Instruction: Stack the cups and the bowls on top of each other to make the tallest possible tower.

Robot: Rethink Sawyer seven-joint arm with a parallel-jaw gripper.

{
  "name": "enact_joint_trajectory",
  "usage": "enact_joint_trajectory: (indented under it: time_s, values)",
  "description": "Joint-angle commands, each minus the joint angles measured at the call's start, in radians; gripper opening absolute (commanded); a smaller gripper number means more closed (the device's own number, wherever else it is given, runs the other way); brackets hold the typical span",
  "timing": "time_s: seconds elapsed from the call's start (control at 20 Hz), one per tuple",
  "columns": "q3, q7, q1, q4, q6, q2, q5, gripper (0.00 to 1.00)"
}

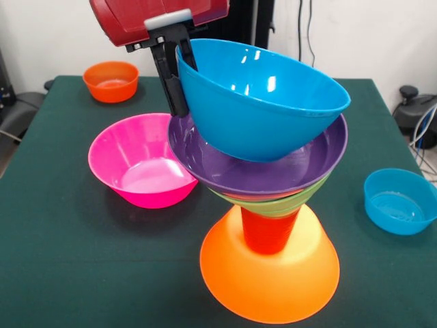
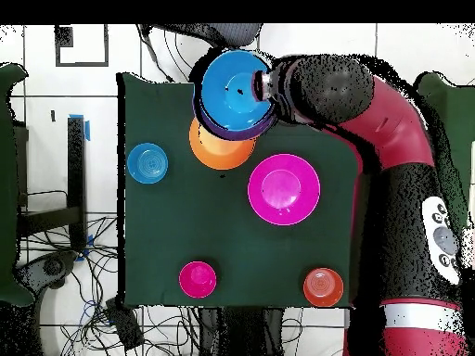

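The tower stands on a large orange bowl (image 1: 270, 277) (image 2: 220, 154), rim down. An orange-red cup (image 1: 268, 231) stands on it, then a green bowl (image 1: 276, 203) and a purple bowl (image 1: 273, 171) (image 2: 211, 131). A large blue bowl (image 1: 263, 102) (image 2: 234, 90) sits tilted in the purple one, its lower side inside the purple rim. My gripper (image 1: 181, 89) (image 2: 261, 85) is shut on the blue bowl's rim on the left in the front view, one finger inside and one outside.
A large pink bowl (image 1: 140, 162) (image 2: 284, 189) sits upright right beside the tower. A small orange bowl (image 1: 111, 80) (image 2: 323, 286) and a small blue bowl (image 1: 399, 200) (image 2: 147, 162) lie farther off. A small magenta bowl (image 2: 198, 278) sits near the table's edge.
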Motion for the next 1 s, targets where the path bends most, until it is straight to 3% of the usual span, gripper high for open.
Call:
enact_joint_trajectory:
  time_s: [0.05, 1.0]
  values:
    - [0.056, 0.139, 0.014, 0.091, -0.035, 0.004, 0.020, 0.00]
    - [0.090, 0.107, -0.011, 0.138, -0.077, -0.007, 0.059, 0.00]
